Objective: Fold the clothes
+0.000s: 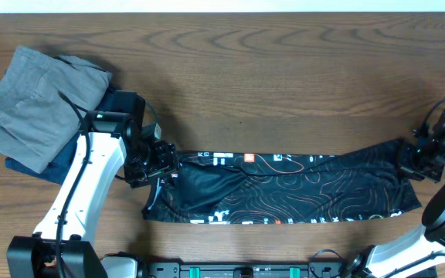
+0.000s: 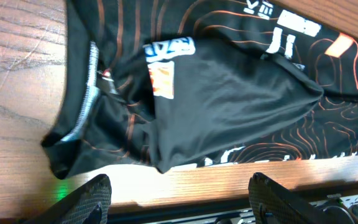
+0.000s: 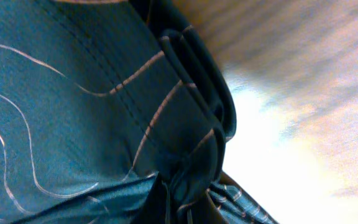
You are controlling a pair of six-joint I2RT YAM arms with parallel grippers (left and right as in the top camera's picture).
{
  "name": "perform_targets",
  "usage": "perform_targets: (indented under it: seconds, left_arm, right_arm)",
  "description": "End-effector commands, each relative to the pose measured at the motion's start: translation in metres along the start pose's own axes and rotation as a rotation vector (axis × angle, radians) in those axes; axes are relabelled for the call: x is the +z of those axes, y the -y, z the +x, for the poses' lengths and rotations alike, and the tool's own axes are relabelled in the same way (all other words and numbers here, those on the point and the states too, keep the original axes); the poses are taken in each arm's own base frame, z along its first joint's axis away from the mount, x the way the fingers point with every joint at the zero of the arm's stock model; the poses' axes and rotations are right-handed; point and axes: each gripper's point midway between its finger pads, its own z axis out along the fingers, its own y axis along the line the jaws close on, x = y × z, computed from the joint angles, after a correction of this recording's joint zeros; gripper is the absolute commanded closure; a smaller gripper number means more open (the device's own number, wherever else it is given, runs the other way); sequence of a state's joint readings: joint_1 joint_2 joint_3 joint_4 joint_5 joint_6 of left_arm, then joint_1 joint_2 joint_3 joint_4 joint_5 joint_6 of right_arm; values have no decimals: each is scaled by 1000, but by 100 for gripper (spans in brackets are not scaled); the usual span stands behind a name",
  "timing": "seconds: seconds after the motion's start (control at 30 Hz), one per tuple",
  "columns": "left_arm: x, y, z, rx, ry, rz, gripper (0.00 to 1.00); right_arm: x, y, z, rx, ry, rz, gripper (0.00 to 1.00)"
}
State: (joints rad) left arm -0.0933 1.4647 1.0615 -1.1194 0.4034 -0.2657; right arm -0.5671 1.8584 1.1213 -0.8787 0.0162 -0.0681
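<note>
Spare laundry on a wooden table

A crumpled grey garment (image 1: 29,96) lies at ten o'clock on the brown wood-grain table (image 1: 284,77). It rests on a navy garment (image 1: 49,164) whose edge shows beneath it toward six o'clock. A black rail (image 1: 238,270) with green fittings runs along the six o'clock edge.

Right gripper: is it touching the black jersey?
Touching. The right wrist view shows an edge of the black jersey bunched into a tight pinch. The overhead view puts the shut right gripper on that same end.
</note>
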Motion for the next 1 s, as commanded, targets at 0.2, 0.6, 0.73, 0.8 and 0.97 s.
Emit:
perform_targets:
  seconds: [0.2,0.6,0.73,0.8,0.97]
  left_arm:
    - [-7,1,-6,8,34,-5,27]
    - [-7,1,-6,9,36,-4,26]
    - [-7,1,-7,9,37,-4,25]
    - [-7,1,-6,9,36,-4,26]
    - [-7,1,-6,9,36,-4,25]
  right_arm:
    - [-69,2,-41,80,65,-5,99]
    - [-77,-86,33,-181,-202,36,99]
    - [-80,-108,52,-248,-251,59,99]
    - [-81,-120,60,-275,-263,74,99]
    - [-80,-152,76,-331,-269,66,99]
